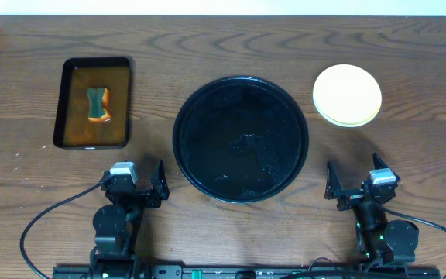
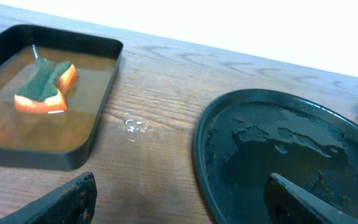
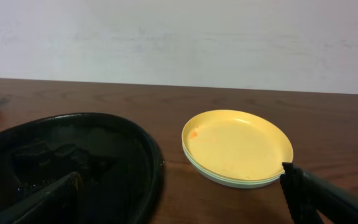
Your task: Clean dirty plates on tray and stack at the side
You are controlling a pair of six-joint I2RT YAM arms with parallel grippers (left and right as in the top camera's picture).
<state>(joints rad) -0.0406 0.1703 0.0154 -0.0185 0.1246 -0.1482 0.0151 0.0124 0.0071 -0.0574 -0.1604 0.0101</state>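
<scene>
Glossy black tray (image 1: pixel 241 139) glistens wet; round plates (image 1: pixel 347 94) stacked, yellow uppermost; my left gripper (image 1: pixel 136 180) and right gripper (image 1: pixel 356 183) gape wide.

Sponge (image 1: pixel 97 105) in rectangular tray (image 2: pixel 42 159) of brown liquid (image 1: pixel 76 120)

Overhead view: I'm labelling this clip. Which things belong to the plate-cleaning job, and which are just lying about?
Job:
- plates, stacked at the side
- round tray, empty and wet
- sponge in the liquid tray, likely the cleaning tool

Lying about:
- wet spot on the table
</scene>
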